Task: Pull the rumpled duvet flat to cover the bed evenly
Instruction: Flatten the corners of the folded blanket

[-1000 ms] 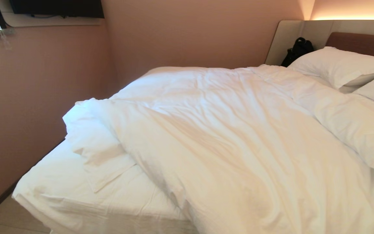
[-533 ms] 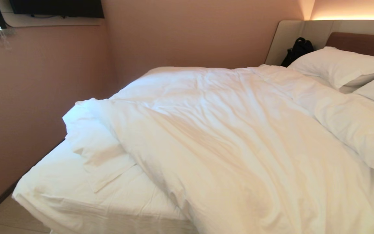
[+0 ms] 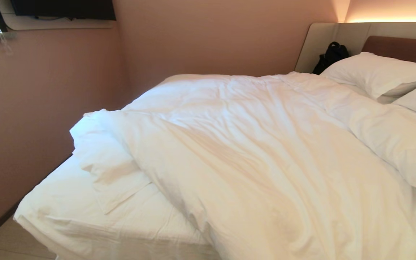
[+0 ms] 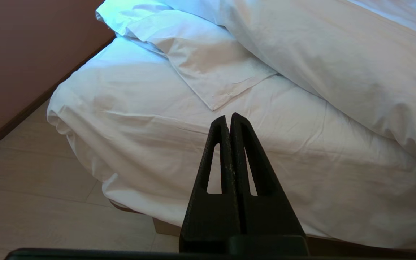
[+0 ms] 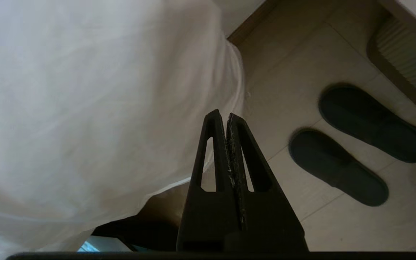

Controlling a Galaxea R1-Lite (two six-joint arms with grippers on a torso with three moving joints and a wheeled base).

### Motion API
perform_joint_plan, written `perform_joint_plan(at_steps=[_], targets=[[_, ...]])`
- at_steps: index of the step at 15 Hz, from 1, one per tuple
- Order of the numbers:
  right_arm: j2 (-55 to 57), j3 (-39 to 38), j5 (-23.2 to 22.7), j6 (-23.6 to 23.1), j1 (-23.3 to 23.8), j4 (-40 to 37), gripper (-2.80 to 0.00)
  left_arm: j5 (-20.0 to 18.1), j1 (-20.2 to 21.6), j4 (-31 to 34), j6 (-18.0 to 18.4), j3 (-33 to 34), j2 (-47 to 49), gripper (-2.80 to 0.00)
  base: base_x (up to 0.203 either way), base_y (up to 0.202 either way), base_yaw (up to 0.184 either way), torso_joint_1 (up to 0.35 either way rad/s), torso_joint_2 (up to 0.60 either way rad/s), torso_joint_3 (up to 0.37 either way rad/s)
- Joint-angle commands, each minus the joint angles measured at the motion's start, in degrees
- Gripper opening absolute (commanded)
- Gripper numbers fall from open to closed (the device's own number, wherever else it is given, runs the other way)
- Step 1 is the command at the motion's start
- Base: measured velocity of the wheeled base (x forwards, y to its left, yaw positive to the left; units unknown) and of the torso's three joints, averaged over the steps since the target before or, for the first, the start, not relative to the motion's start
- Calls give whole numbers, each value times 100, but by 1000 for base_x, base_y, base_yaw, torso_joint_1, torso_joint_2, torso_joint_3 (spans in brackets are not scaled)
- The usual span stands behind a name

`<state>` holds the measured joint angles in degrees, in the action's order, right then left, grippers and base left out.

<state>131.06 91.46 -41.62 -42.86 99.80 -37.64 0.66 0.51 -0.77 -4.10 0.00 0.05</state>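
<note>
You are looking at the bed (image 3: 121, 231), a wide, low rectangle that fills most of the head view, its taut white sheet bare only at the lower left corner. The duvet (image 3: 251, 162), thick, puffy and creased, lies across the middle and right of the frame, with a folded-back corner bunched at left centre. Two plump white pillows (image 3: 377, 74) rest at the upper right against a padded headboard (image 3: 399, 47), beside a black bag (image 3: 330, 56). A pink wall (image 3: 42, 108) runs close along the left edge, leaving you a narrow strip of pale floor there. In the left wrist view, the left gripper (image 4: 229, 117) points at the bare sheet corner, its black tapered fingers pressed together and empty. In the right wrist view, the right gripper (image 5: 221, 115) hangs beside draped white fabric, fingers together and empty, above open floor with two dark slippers (image 5: 338, 168).
</note>
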Motion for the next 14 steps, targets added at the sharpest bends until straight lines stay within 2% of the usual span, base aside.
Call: perform_joint_plan(at_steps=[1, 4, 5, 6, 10, 14], targets=[[348, 235, 22, -29, 19, -17, -280, -4, 2, -2, -3, 0, 4, -280, 0, 0, 0, 0, 0, 0], [771, 727, 27, -17, 14, -23, -280, -4, 2, -2, -3, 0, 4, -280, 0, 0, 0, 0, 0, 0], [797, 759, 31, -11, 13, -26, -115, 4, 2, -2, -3, 0, 4, -280, 0, 0, 0, 0, 0, 0], [950, 917, 31, -7, 13, -33, 0, -4, 2, -2, -3, 0, 4, -280, 0, 0, 0, 0, 0, 0], [1804, 1778, -88, -83, -90, -89, 0, 4, 2, -2, -3, 0, 4, -280, 0, 0, 0, 0, 0, 0], [1899, 1937, -705, -135, -518, -367, 0, -2, 2, -2, -3, 0, 4, -280, 0, 0, 0, 0, 0, 0]])
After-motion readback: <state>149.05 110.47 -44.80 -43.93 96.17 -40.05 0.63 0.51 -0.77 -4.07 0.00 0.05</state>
